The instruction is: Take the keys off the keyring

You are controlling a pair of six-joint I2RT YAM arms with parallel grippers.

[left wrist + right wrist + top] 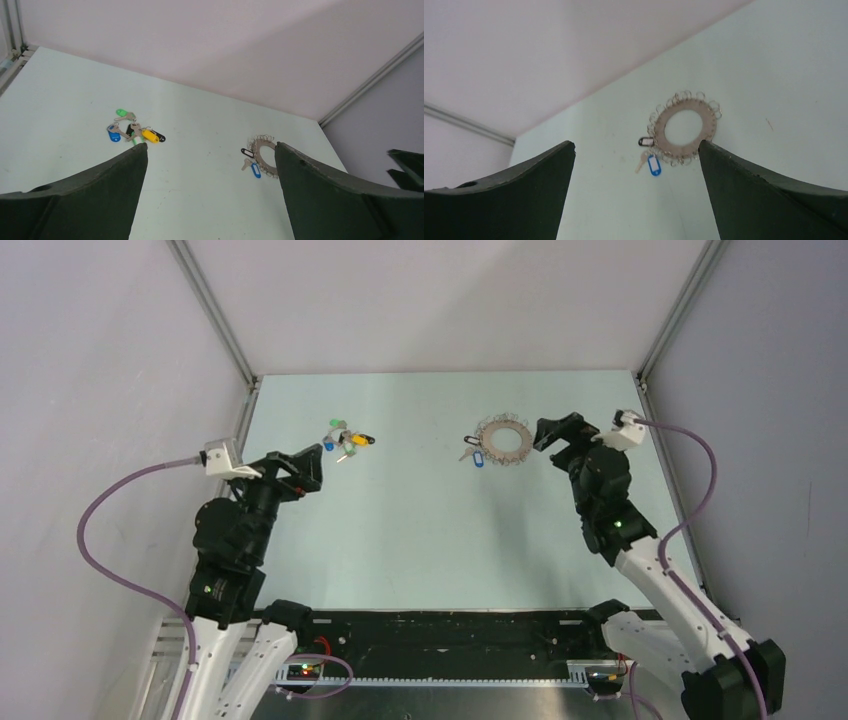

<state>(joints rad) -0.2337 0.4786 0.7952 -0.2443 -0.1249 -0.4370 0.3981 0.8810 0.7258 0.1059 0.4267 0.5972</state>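
Observation:
The keyring (503, 440), a flat tan ring frilled with small wire loops, lies flat on the table at the far right. A blue-headed key (477, 457) and a black-headed key (471, 440) hang at its left rim. My right gripper (548, 435) is open and empty, just right of the ring. In the right wrist view the keyring (709, 125), blue key (653, 165) and black key (645, 141) lie ahead of the open gripper (636, 144). My left gripper (312, 465) is open and empty at the left, far from the ring. In the left wrist view the keyring (260, 150) is partly hidden by a finger.
A small cluster of green, blue, yellow and black keys (347, 439) lies at the far left, just beyond my left gripper; it also shows in the left wrist view (132, 131). Walls and metal frame posts (215, 310) enclose the pale green table (420, 530).

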